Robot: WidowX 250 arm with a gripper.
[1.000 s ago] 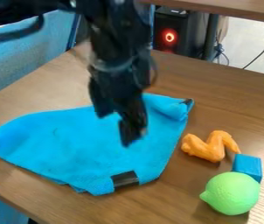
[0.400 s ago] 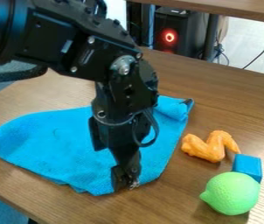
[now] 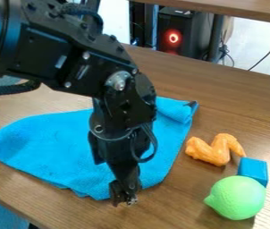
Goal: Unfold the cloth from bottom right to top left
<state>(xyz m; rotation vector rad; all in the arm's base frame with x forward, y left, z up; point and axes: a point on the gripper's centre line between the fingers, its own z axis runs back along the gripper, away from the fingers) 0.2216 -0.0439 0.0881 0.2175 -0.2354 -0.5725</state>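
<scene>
Red-lit black case beyond wooden table

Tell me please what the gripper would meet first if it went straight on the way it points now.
The gripper points down at the near edge of the blue cloth, so probably that edge, or the wooden table just beside it; its exact height is unclear.

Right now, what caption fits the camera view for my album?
Black gripper at the blue cloth's near edge.
</scene>
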